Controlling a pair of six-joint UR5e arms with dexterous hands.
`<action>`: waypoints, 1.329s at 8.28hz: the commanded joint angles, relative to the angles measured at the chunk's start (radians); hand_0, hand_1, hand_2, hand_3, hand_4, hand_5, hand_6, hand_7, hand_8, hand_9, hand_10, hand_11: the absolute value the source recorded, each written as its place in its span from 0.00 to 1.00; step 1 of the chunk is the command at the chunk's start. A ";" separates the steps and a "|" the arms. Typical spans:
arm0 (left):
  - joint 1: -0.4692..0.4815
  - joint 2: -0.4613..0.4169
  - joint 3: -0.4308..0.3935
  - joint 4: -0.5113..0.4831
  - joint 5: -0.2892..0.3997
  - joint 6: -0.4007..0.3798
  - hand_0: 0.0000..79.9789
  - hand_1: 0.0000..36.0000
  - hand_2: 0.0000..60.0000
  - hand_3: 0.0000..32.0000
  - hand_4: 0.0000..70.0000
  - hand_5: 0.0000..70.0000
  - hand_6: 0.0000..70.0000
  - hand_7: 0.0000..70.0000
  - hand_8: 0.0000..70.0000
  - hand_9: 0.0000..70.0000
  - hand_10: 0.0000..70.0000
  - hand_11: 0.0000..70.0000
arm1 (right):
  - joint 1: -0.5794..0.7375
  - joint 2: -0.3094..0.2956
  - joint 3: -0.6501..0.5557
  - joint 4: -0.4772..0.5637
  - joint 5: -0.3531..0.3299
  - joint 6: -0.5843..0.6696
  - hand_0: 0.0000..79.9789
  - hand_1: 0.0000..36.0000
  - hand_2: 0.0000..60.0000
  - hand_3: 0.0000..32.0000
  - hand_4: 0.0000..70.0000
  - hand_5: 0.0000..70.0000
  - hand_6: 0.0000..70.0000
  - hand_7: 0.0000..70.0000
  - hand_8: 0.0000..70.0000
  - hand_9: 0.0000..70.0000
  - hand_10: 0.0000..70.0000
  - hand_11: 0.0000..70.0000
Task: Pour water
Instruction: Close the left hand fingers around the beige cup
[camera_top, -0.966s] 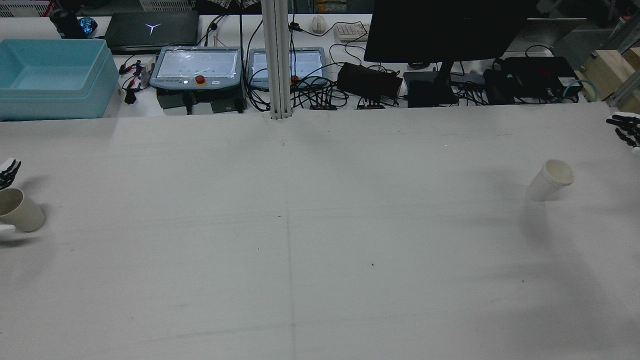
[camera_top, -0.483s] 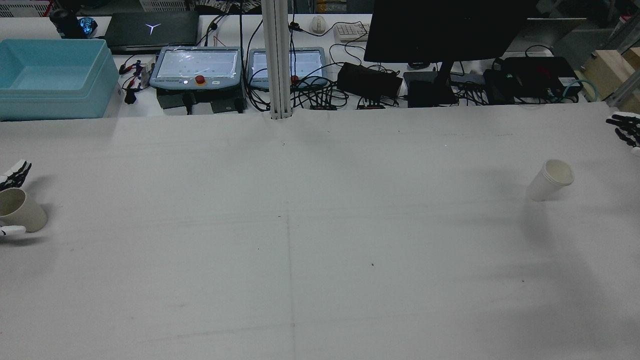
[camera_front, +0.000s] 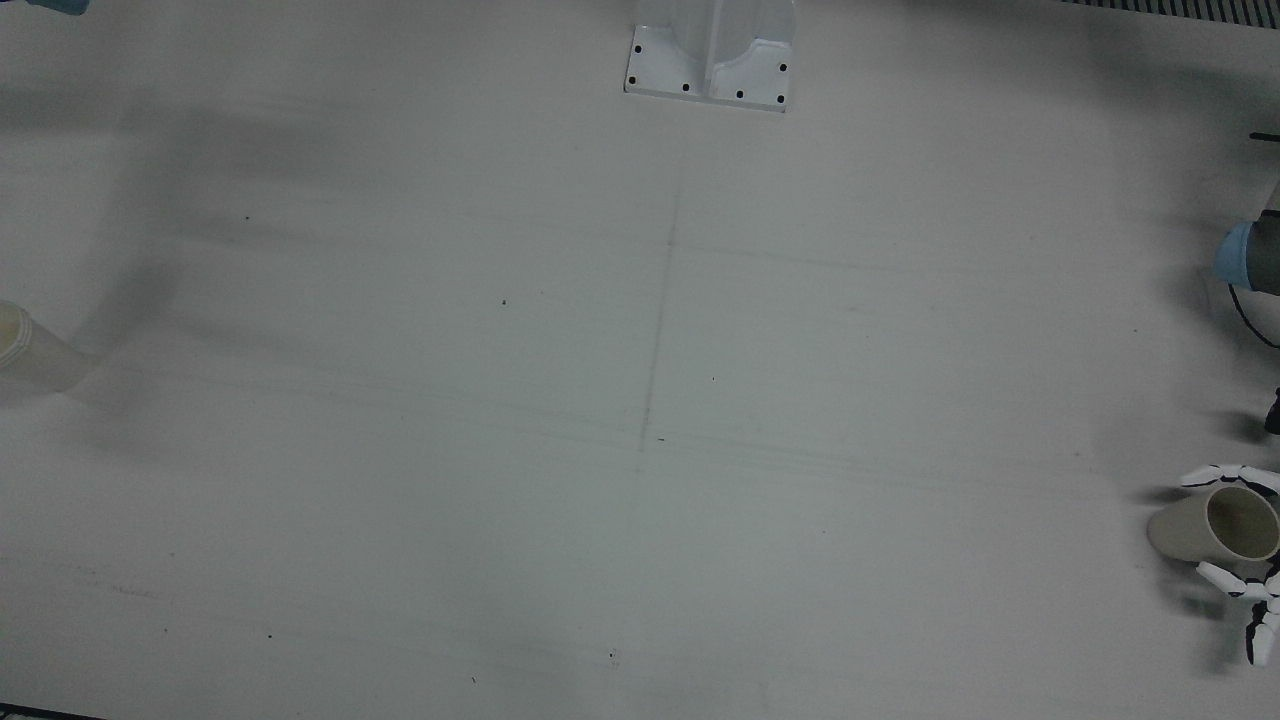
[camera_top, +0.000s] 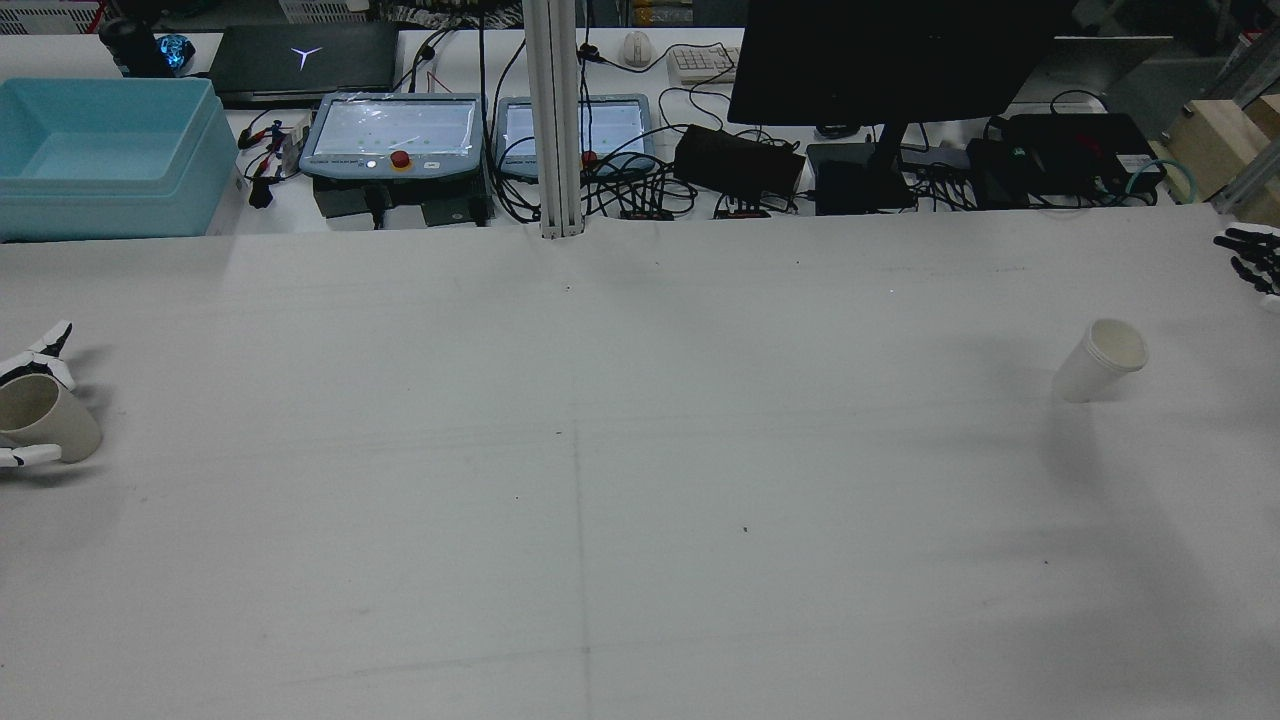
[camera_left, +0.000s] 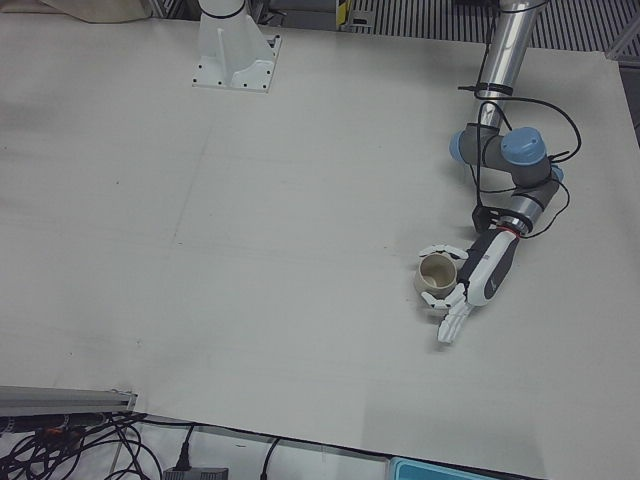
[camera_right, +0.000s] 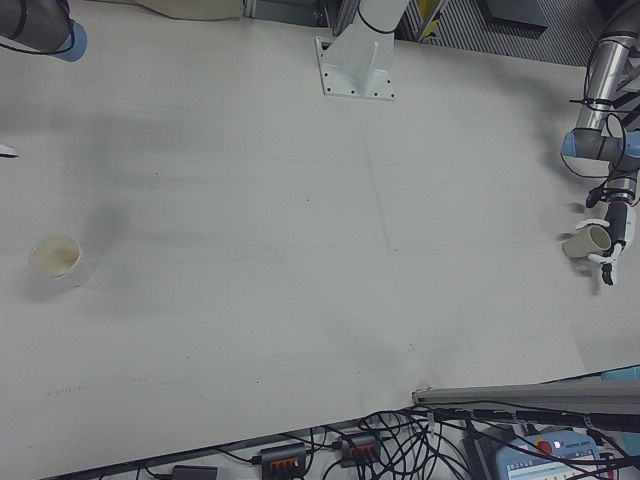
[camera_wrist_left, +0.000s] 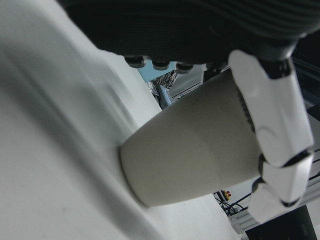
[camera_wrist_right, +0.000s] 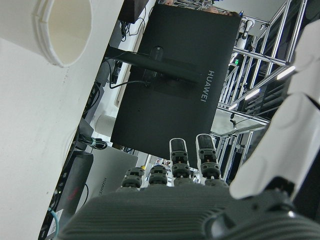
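Looking down from the front, I see my left hand (camera_front: 1240, 545) at 4 o'clock, fingers curled around the tan cup (camera_front: 1205, 525), gripping it. From behind, the white cup (camera_top: 1098, 361) stands at 3 o'clock; my right hand (camera_top: 1252, 262) is beyond it, fingers spread, holding nothing.

rear: high, faces forward | front: straight down | both share table (camera_top: 640, 500) | hand cams: close
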 joint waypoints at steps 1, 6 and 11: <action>0.000 -0.014 -0.001 0.038 -0.010 -0.004 0.60 0.47 0.49 0.00 0.61 1.00 0.05 0.09 0.00 0.00 0.04 0.06 | 0.000 0.000 -0.001 -0.001 0.004 0.000 0.54 0.29 0.23 0.00 0.11 0.32 0.15 0.30 0.04 0.11 0.06 0.11; -0.001 -0.014 -0.038 0.061 -0.013 -0.100 0.62 1.00 1.00 0.00 0.82 1.00 0.08 0.15 0.00 0.01 0.07 0.13 | 0.028 -0.002 0.004 0.003 0.013 0.035 0.58 0.38 0.24 0.00 0.05 0.30 0.13 0.28 0.03 0.10 0.06 0.11; -0.003 -0.012 -0.202 0.208 -0.015 -0.242 0.65 1.00 1.00 0.00 0.80 1.00 0.09 0.16 0.00 0.01 0.06 0.12 | 0.031 0.013 -0.271 0.195 0.001 0.028 0.58 0.43 0.28 0.00 0.00 0.17 0.10 0.17 0.04 0.06 0.06 0.10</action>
